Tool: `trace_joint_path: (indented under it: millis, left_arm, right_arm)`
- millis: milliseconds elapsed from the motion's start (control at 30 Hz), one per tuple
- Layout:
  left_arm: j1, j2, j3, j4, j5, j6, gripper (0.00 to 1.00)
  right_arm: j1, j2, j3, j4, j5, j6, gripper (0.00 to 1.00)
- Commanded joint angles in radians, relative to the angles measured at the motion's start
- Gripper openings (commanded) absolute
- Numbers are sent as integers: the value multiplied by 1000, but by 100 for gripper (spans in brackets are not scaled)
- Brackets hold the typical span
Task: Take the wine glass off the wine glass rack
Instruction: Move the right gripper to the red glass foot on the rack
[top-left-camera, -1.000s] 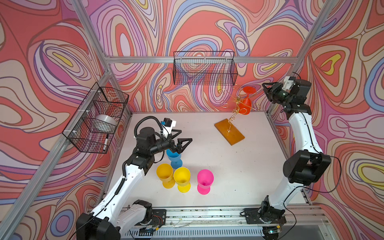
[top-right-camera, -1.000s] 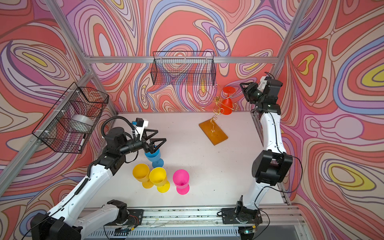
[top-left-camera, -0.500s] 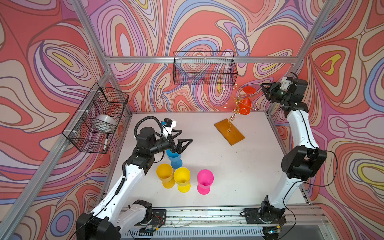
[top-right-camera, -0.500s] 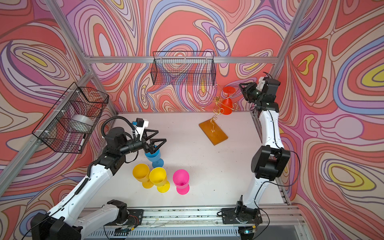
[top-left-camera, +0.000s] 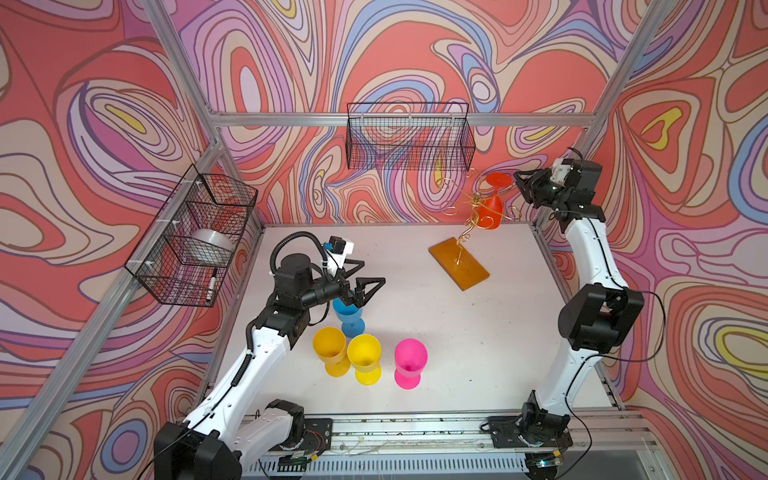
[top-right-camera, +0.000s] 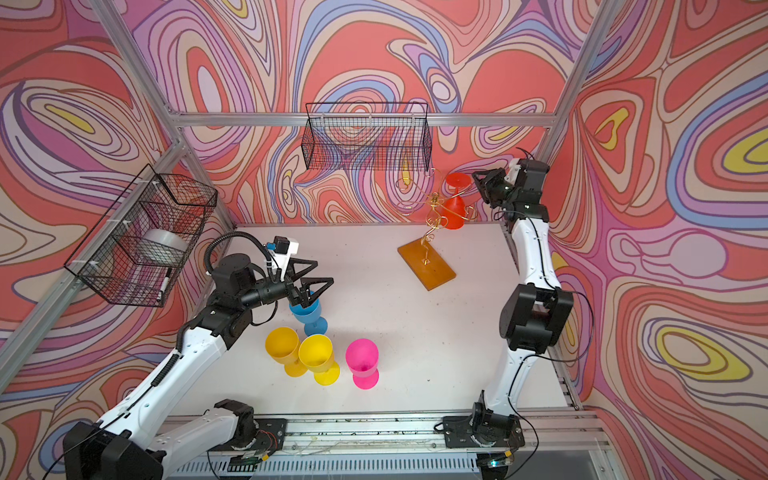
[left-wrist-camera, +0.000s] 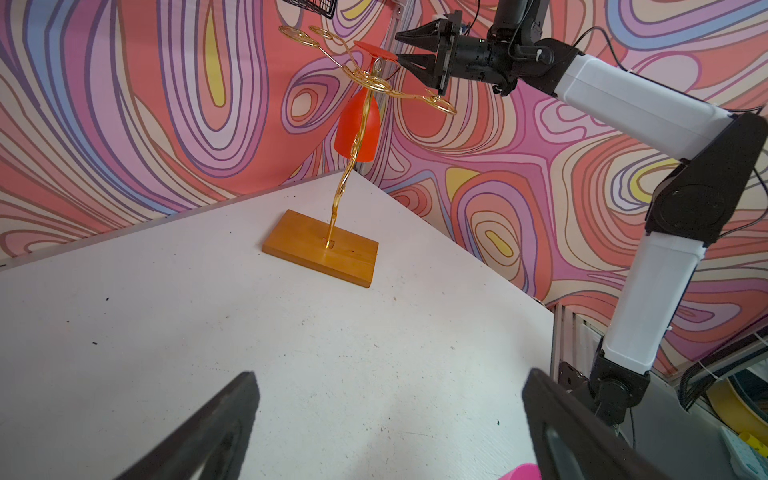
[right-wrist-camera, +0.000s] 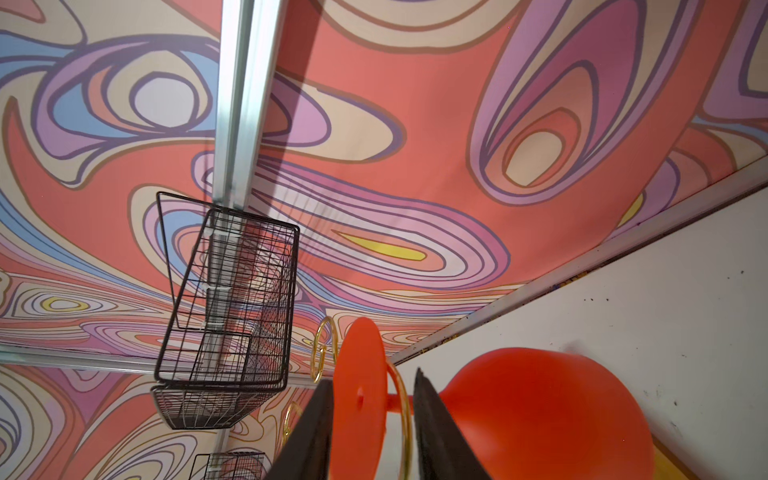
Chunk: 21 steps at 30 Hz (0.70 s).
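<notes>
A red wine glass (top-left-camera: 488, 211) (top-right-camera: 454, 211) (left-wrist-camera: 356, 124) hangs upside down on the gold wire wine glass rack (top-left-camera: 459, 264) (top-right-camera: 428, 267) (left-wrist-camera: 321, 248), which stands on an amber base at the back right. My right gripper (top-left-camera: 518, 185) (top-right-camera: 478, 183) (left-wrist-camera: 400, 48) (right-wrist-camera: 372, 378) is up at the glass's round foot (right-wrist-camera: 360, 399). Its jaws straddle the foot and a gold ring (right-wrist-camera: 402, 399). They stand narrow but a gap still shows on the bowl side. My left gripper (top-left-camera: 372, 272) (top-right-camera: 324, 272) (left-wrist-camera: 388, 374) hangs wide open and empty above a blue glass (top-left-camera: 348, 313).
Two yellow glasses (top-left-camera: 329, 348) (top-left-camera: 364, 354) and a pink one (top-left-camera: 410, 358) stand upright near the front, next to the blue one. A black mesh basket (top-left-camera: 409, 137) hangs on the back wall, close above the rack. Another basket (top-left-camera: 195, 232) hangs on the left wall.
The right gripper has edged in toward the glass's foot and its jaws have narrowed around it. The left arm has not moved.
</notes>
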Motion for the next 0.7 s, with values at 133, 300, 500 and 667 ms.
trace_joint_path:
  millis: [133,300,500,667]
  left_arm:
    - [-10,5,8,8,21,26,99]
    - [-11,3,9,3,18,29,99]
    - [-11,0,13,-4,15,32,99]
    - [-11,0,14,-6,12,33,99]
  right_arm:
    - [25,44,85,-7,28,-2,32]
    - [41,69,126,-28,33,-11,30]
    - [51,65,139,-62,63,-37,30]
    - [51,37,128,-80,109,-61,29]
